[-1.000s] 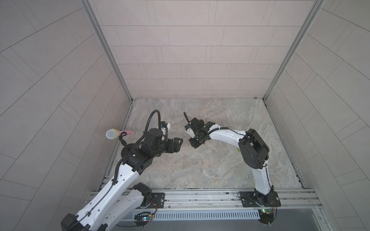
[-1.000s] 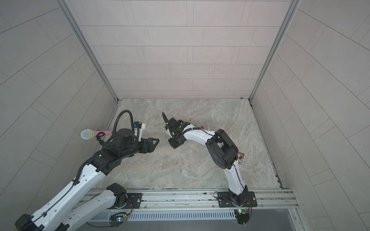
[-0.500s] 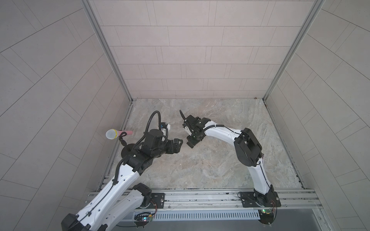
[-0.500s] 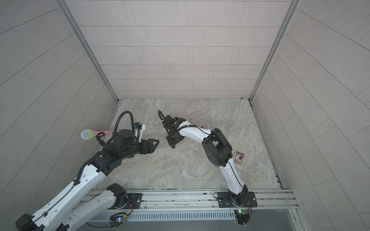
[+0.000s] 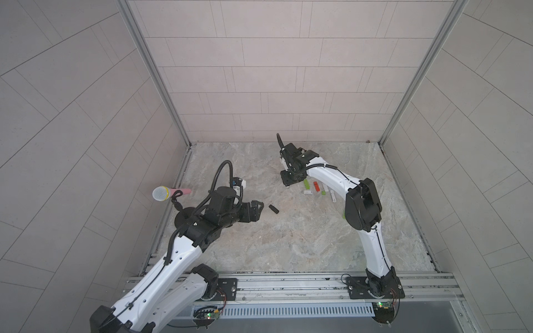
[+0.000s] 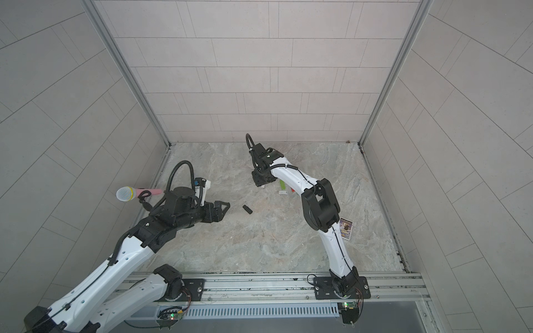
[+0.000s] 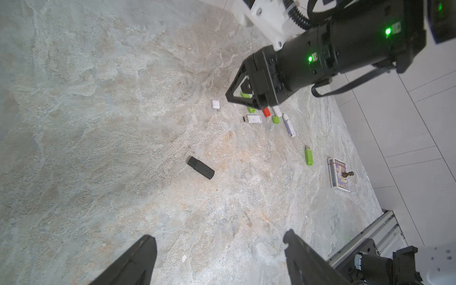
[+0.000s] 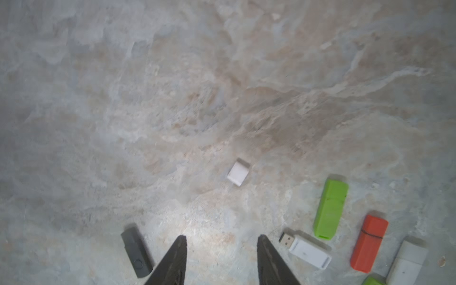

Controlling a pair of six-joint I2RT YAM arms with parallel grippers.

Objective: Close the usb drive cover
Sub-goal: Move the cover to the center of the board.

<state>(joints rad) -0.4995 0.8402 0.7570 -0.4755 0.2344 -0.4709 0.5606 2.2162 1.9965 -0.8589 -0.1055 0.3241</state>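
Observation:
A black swivel usb drive [image 5: 274,208] [image 6: 247,209] [image 7: 201,167] lies flat on the stone table, held by nothing, a short way in front of my left gripper [image 5: 258,206] [image 7: 218,234], which is open and empty. My right gripper [image 5: 290,180] [image 8: 222,238] hovers open over the table further back, with nothing between its fingers. Beside it lie a white usb drive [image 8: 306,251] [image 7: 253,119] with its metal plug bare and a loose white cap [image 8: 238,174] [image 7: 215,104], a little apart from each other.
Green [image 8: 330,208], red [image 8: 369,243] and pale [image 7: 289,125] drives lie in a cluster under the right arm. Another green drive [image 7: 308,156] and a card box [image 6: 346,227] lie nearer the right wall. A microphone [image 5: 164,193] stands by the left wall.
My right gripper has opened and drawn away from the left gripper toward the back right. The black drive now lies on the table. The left arm has hardly moved.

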